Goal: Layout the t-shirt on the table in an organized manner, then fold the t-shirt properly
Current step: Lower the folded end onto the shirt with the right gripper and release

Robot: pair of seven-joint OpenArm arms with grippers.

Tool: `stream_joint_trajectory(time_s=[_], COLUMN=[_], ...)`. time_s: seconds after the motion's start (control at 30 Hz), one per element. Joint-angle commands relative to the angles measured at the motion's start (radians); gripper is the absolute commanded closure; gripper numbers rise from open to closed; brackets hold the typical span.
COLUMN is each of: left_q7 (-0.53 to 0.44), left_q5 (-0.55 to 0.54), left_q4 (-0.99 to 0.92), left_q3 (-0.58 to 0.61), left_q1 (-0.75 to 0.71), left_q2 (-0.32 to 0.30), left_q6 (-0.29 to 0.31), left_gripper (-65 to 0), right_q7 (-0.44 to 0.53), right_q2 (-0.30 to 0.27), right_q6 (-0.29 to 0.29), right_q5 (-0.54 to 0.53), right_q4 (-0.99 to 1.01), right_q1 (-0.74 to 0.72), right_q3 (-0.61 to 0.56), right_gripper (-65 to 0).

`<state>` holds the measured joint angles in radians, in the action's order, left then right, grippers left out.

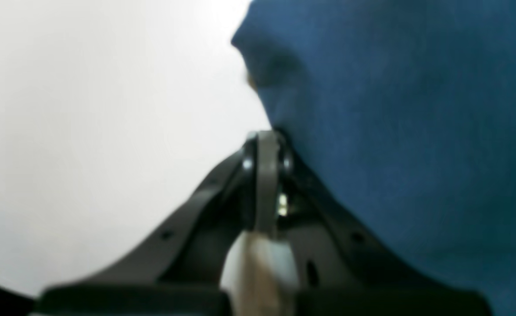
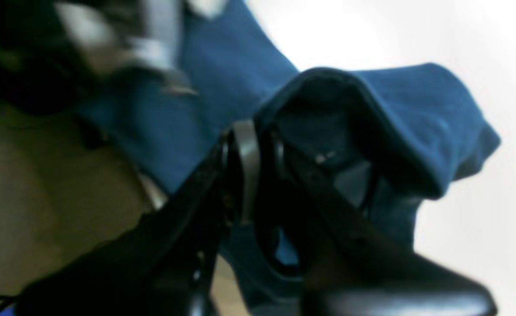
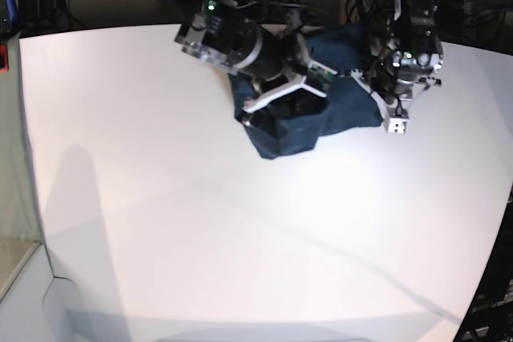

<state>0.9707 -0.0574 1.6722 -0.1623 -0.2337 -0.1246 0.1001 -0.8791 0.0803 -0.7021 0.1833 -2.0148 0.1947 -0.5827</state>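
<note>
Navy t-shirt (image 3: 300, 130) bunched, seemingly clamped in both pincers: left pincer (image 1: 266, 140), right pincer (image 2: 247, 131).

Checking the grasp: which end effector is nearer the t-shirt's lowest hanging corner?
The right end effector, shut on the t-shirt just above that corner. The left end effector is shut on the far edge.

Seemingly soft cloth t-shirt (image 3: 337, 114), matte table (image 3: 200, 222)

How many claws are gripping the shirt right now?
2. The right claw is shut on a bunched fold of the t-shirt, at the base view's left. The left claw is shut on the cloth's edge, at that view's right, above the table.
</note>
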Motion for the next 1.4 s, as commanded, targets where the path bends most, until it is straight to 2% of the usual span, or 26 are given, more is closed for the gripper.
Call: stream_joint_trajectory(time_s=[0.0,0.1,0.27,0.47,0.77,1.07,1.13,1.2,1.37], left_q7=[0.031,0.024,0.024,0.024,0.023,0.031,0.031,0.032,0.034], left_q5=[-0.043,-0.057,-0.111,-0.157,-0.157,-0.147,-0.154,-0.155,-0.155], left_q4=[-0.019,-0.014,0.006,0.006,0.038,0.113,0.113,0.116,0.116], left_q3=[0.005,0.008,0.008,0.002,0.0,-0.016,-0.038,-0.055,-0.099], left_q1=[-0.006,-0.005,0.013,0.023,0.017,-0.01,-0.01,-0.01,-0.029], left_q2=[0.006,-0.007,-0.031,-0.068,-0.076,-0.08,-0.08,-0.08,-0.08], left_q6=[0.007,0.007,0.007,0.007,0.007,0.007,0.007,0.007,0.007], left_gripper=[0.0,0.0,0.0,0.0,0.0,0.0,0.0,0.0,0.0], right_q7=[0.025,0.025,0.025,0.027,0.034,0.024,0.021,-0.005,-0.039], right_q2=[0.013,0.028,0.068,0.069,0.077,0.077,0.077,0.077,0.077], right_q6=[0.004,0.004,0.004,0.004,0.004,0.004,0.004,0.004,0.004], right_q5=[-0.015,-0.015,-0.015,-0.018,-0.018,-0.018,-0.017,-0.017,-0.018], right_q4=[-0.016,-0.016,-0.007,0.048,0.191,0.219,0.217,0.214,0.113], right_q1=[-0.011,-0.016,-0.056,-0.103,-0.149,-0.192,-0.189,-0.185,-0.153], right_q3=[-0.026,-0.076,-0.079,-0.079,-0.164,-0.167,-0.167,-0.168,-0.168], right_gripper=[0.0,0.0,0.0,0.0,0.0,0.0,-3.8,-11.7,-35.7])
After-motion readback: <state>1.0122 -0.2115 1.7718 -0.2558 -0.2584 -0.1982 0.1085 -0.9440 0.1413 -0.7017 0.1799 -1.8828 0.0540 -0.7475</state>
